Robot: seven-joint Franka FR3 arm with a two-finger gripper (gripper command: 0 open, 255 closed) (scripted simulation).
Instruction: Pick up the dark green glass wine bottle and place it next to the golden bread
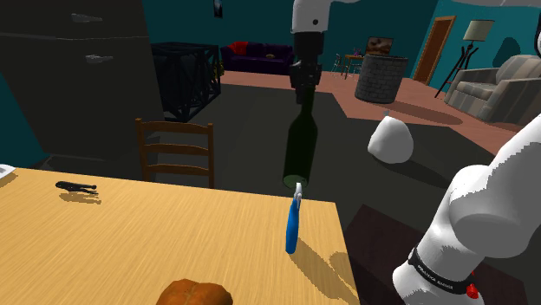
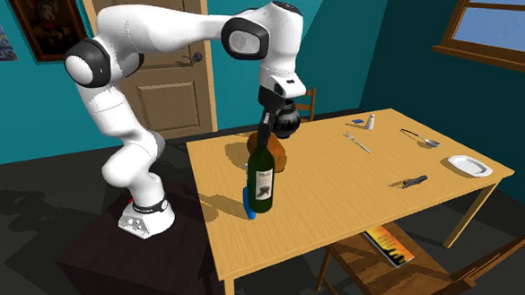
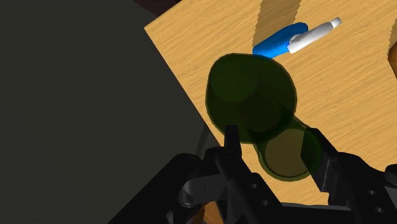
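Note:
The dark green glass wine bottle (image 1: 302, 147) (image 2: 261, 180) (image 3: 251, 95) hangs upright just above the wooden table (image 1: 130, 243) (image 2: 340, 185), near the edge closest to the stand. My gripper (image 1: 304, 94) (image 2: 265, 133) (image 3: 277, 149) is shut on its neck, with one finger (image 3: 232, 137) on each side of it. The golden-brown bread (image 1: 196, 293) (image 2: 278, 159) lies on the table a short way from the bottle, at the shoulder view's bottom edge. In the second exterior view the bottle partly covers it.
A blue-handled tool (image 1: 293, 227) (image 2: 246, 204) (image 3: 280, 39) lies on the table just below the bottle. A black tool (image 1: 76, 186) (image 2: 409, 181), a plate (image 2: 469, 165), a spoon (image 2: 421, 137), a fork (image 2: 358, 141) and a shaker (image 2: 370, 122) sit farther off. A wooden chair (image 1: 176, 152) stands at the table's far side.

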